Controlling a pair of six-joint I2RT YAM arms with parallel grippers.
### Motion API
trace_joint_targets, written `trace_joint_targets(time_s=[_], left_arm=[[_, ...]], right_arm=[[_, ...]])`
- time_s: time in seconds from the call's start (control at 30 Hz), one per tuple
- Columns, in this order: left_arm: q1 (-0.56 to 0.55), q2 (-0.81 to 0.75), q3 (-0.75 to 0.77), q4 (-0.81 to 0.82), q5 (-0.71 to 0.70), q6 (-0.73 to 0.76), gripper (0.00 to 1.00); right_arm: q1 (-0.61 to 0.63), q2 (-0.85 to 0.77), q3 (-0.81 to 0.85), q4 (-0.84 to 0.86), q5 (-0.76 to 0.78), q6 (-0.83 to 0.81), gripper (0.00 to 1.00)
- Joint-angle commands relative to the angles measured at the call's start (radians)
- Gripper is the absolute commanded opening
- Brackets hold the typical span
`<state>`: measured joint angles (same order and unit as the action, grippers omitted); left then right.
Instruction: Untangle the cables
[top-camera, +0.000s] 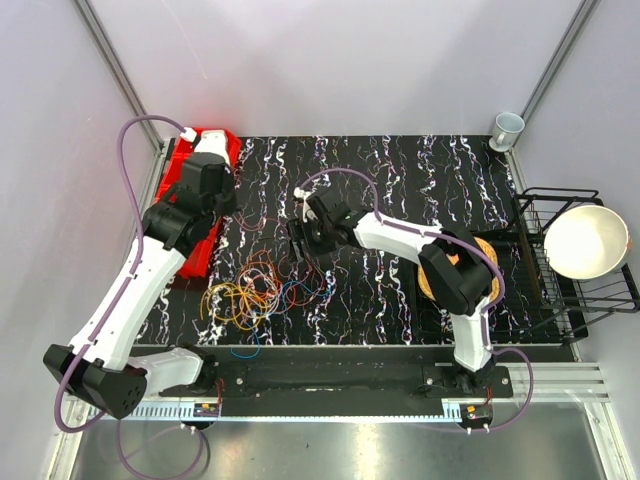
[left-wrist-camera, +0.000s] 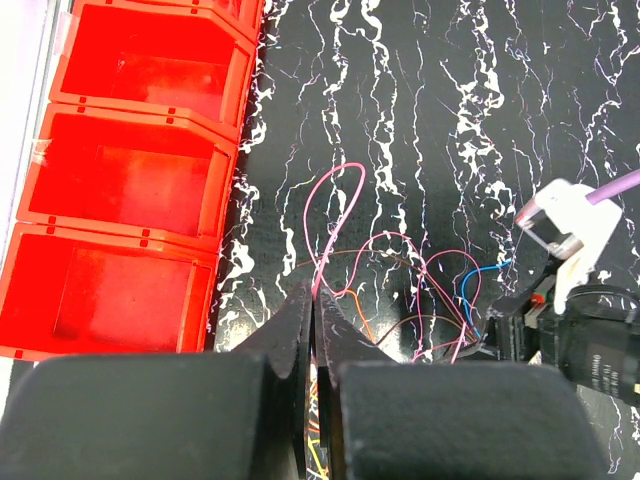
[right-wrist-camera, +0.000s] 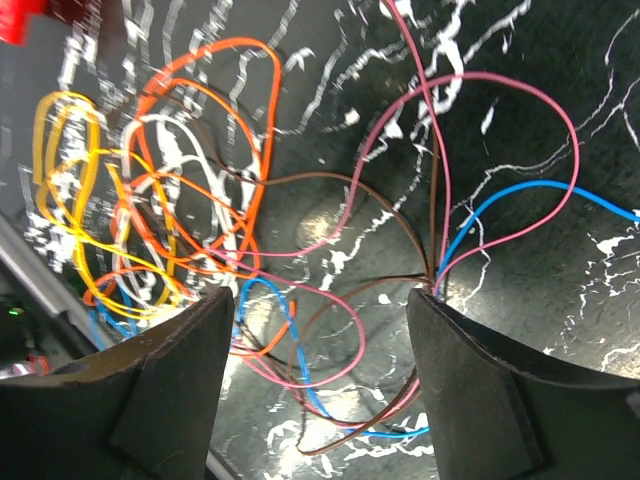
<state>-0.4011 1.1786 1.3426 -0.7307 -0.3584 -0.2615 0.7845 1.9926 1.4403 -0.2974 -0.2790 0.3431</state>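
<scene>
Cables: thin, limp plastic-coated wires in orange, yellow, pink, brown, blue & whitish, heaped in loose overlapping loops. They lie on the black, white-veined marble-look tabletop, left of centre, nr the near edge. A few strands trail twd the middle.

Left pincer: black fingers pressed together, pinching one pink wire, whose narrow loop stands up out of the seam. Prob. held that way to anchor the strand & lift it clear while the other arm works. Beside it, a row of glossy red plastic bins runs along the left edge, twd the far-left corner; likely the drop-off for freed wires.

Right pincer: matte black jaws spread wide, low over pink, brown & blue strands where they converge; nothing gripped. Prob. lining up on a crossing pt.

Wires look smooth, round-section & springy, so expect snags at crossings.
</scene>
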Motion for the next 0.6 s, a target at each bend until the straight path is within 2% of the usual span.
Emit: trace_joint_targets(time_s=[0.0,0.1,0.17,0.2,0.27,0.3,0.4,0.47,0.57], left_arm=[[0.016,-0.027,-0.005,0.051,0.022,0.007,0.0],[0.021,-0.027,-0.007,0.053,0.029,0.005,0.0],[0.021,-0.028,-0.008,0.051,0.03,0.005,0.0],[0.024,-0.028,-0.01,0.051,0.032,0.004,0.0],[0.024,-0.027,-0.011,0.053,0.032,0.004,0.0],[0.022,-0.027,-0.011,0.053,0.032,0.004,0.0],[0.024,-0.027,-0.013,0.054,0.032,0.002,0.0],[0.024,-0.025,-0.014,0.054,0.033,0.002,0.0],[0.025,-0.028,-0.013,0.056,0.032,0.001,0.0]], right_arm=[[0.001,0.023,0.042,-0.012,-0.008,-0.049,0.74],[0.001,0.041,0.043,-0.011,-0.008,-0.052,0.73],[0.001,0.048,0.045,-0.005,-0.012,-0.047,0.67],[0.001,0.048,0.043,0.0,-0.012,-0.047,0.56],[-0.001,0.043,0.042,0.013,-0.012,-0.036,0.42],[0.001,0.037,0.042,0.02,-0.011,-0.033,0.3],[-0.001,0.019,0.046,0.041,-0.015,-0.024,0.11],[0.001,0.008,0.06,0.044,-0.015,-0.018,0.04],[0.001,-0.012,0.086,0.041,-0.012,-0.01,0.0]])
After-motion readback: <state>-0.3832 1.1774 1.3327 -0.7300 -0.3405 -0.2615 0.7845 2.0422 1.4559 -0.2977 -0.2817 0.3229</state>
